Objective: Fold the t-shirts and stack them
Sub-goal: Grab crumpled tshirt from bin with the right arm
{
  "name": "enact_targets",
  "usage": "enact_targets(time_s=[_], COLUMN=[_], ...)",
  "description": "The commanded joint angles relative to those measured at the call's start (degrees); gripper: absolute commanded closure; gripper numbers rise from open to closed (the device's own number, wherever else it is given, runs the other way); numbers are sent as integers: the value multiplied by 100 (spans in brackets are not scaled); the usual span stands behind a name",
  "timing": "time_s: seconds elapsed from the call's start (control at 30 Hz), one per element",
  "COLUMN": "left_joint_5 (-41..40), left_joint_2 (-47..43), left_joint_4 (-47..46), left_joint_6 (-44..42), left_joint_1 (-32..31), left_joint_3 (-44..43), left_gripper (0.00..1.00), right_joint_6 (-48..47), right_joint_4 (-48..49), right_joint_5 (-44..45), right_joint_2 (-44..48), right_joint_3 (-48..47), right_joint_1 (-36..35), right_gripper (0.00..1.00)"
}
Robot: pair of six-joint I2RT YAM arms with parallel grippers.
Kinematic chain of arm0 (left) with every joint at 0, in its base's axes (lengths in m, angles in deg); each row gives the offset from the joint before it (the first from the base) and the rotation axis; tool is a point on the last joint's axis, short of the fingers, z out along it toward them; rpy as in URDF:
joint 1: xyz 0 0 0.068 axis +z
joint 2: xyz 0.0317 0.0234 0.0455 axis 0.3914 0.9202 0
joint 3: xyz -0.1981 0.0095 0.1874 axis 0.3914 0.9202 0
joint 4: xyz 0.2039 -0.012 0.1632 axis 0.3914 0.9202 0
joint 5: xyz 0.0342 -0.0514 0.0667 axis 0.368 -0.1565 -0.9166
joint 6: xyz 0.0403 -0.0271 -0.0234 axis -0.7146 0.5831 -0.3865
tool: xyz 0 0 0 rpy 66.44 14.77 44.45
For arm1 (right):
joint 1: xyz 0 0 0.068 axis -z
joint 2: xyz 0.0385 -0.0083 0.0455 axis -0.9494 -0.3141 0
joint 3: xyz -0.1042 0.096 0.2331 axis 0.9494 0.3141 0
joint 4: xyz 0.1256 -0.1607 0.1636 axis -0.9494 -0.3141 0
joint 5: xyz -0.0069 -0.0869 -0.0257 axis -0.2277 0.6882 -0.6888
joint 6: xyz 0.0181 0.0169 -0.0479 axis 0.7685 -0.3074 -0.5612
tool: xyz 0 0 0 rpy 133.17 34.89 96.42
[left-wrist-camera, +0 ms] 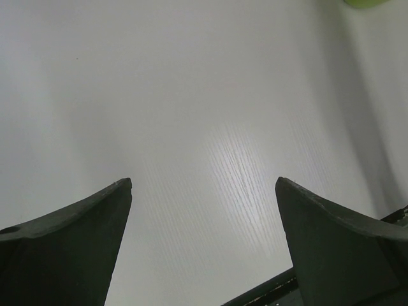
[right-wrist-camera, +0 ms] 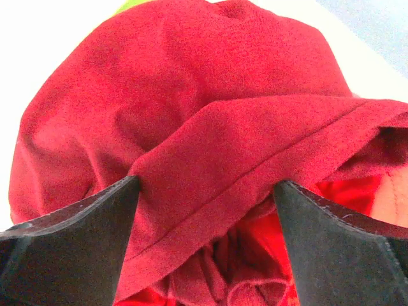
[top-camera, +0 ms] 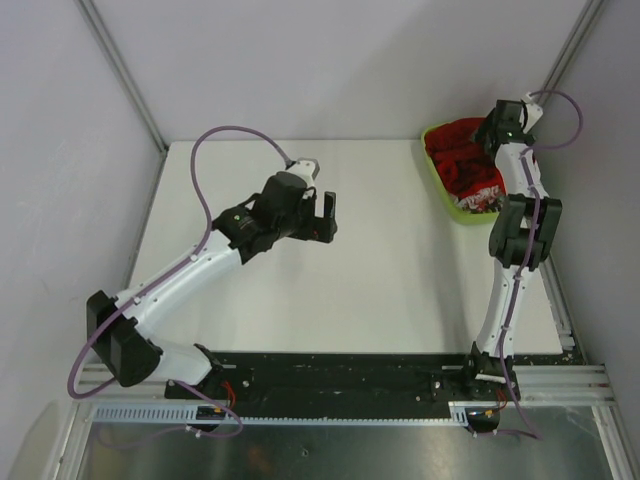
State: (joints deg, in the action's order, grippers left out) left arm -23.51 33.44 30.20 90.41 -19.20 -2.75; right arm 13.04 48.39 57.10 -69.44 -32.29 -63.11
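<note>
Left pincer [left-wrist-camera: 204, 186] spread wide above white desk [left-wrist-camera: 210, 95], right pincer [right-wrist-camera: 205, 185] at two o'clock, jaws wide over dark crimson t-shirt [right-wrist-camera: 191, 95], brighter red shirts [right-wrist-camera: 347, 191] beneath, in lime-green basket [top-camera: 438, 186]

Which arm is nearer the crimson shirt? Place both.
Right. The right arm is directly over the crimson shirt, jaws open; the left arm is far left of the basket.

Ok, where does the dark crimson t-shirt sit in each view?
Top external: upper right, dark crimson t-shirt in the lime-green basket.
Left wrist: not in it.
Right wrist: fills most of the picture.
Shared landmark: the lime-green basket, a sliver at the top edge of the left wrist and right wrist views.
</note>
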Motion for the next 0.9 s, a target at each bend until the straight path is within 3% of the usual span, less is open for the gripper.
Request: enact_targets(time_s=[0.0,0.07,0.2,0.23,0.37,0.87], left_joint_5=[8,3,4,11,18,-61], left_joint_2=[23,33,65,68,47,-104], left_joint_4=[-72,-68,-74,-75,-72,-68], left_joint_6=[-143,-159,-159,-163,-173,-191], left_joint_1=[52,61,89,91,101,180], left_joint_3=[-234,-235,-263,-268,-272,-231], left_gripper=[1,1,1,1,1,1], right_joint_6=[-108,-118,-124,-118,-121,-306], right_joint_4=[-195,-190,-189,-224,-349,-447], right_joint_5=[172,183,215,244,352,525], right_joint_2=[-383,-447,-325,-265,129,2086], right_joint_3=[-763,-883,-894,-892,-809,-1143], right_joint_1=[38,38,39,39,27,-145], right_gripper=[15,32,87,94,100,100])
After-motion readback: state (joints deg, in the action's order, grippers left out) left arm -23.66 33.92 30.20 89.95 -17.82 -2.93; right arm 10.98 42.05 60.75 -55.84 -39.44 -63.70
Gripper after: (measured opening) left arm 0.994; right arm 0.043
